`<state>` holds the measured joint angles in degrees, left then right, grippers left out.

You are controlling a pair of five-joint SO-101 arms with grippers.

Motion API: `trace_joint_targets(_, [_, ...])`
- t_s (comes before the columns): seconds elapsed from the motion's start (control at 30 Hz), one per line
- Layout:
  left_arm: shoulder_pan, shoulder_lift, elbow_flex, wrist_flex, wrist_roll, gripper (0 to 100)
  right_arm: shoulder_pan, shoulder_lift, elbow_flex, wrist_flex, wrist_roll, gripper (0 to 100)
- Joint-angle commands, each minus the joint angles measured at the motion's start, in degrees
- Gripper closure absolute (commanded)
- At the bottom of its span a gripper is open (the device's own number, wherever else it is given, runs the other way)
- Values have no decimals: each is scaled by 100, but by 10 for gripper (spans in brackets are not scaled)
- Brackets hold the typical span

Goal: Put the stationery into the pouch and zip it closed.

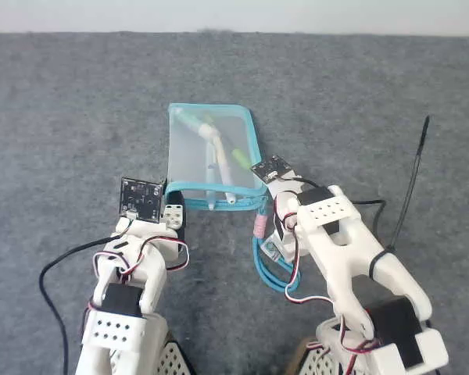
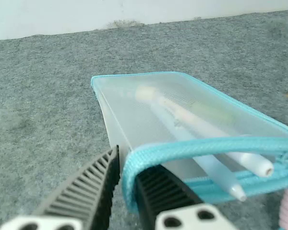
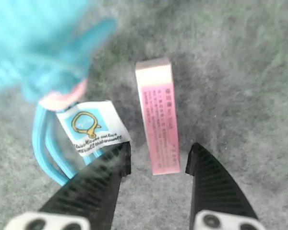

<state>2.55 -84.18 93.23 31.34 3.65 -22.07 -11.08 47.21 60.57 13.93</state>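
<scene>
**Turquoise-edged pouch gripped at a corner, eraser outside**

Turquoise trim frames the translucent pouch (image 1: pixel 211 152) at the centre of the high view, its mouth open along the lower edge. White pens (image 1: pixel 219 160) lie inside, and two tips poke out past that edge. The left gripper (image 2: pixel 127 191) has its ribbed jaws pinched on the trim at the pouch's lower-left corner. Just lower right of the pouch, a pink eraser (image 3: pixel 158 127) lies flat on the grey mat (image 1: pixel 78 101). The right gripper (image 3: pixel 158 151) hangs over it with its jaws partly open, one on each side of the eraser's end (holding nothing). Beside the eraser lie the pouch's turquoise strap (image 1: pixel 270 273) and a white label (image 3: pixel 92 127). A thin black cable (image 1: pixel 410 180) crosses the mat at the right.
</scene>
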Motion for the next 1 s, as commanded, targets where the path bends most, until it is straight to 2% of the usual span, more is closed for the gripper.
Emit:
trace_joint_targets(0.0, [-9, -79, -163, -53, -62, 987, 136, -48, -88, -92, -62, 811])
trace_joint_targets(0.23, [-9, -79, -163, -53, -62, 987, 382, -101, -105, 338, -18, 812])
trace_joint_targets(0.53, [-9, -62, -163, -53, -62, 987, 347, -48, -88, -4, -53, 817])
trace_joint_targets(0.73, [-9, -62, -163, -53, -62, 987, 382, -48, -79, -22, -53, 997])
trace_joint_targets(0.83, [-9, -62, -163, -53, -62, 987, 391, -48, -79, 22, -9, 972])
trace_joint_targets(0.97, [-9, -62, -163, -53, -62, 987, 611, -110, -114, 154, 97, 991])
